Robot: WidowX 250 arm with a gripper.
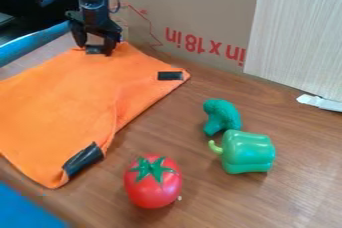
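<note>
your spread black claw (99, 45) straddles black tape (99, 50), probably corner stiffening, on a flat orange cloth (60, 102) across your brown wooden worktop (207, 202); a red plastic tomato (152, 189), green plastic pepper (248, 152) and dark-green toy broccoli (224, 114) sit apart, leaving the fabric unweighted.

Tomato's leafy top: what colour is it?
The leafy top is green, on a red tomato; see the camera view.
</note>
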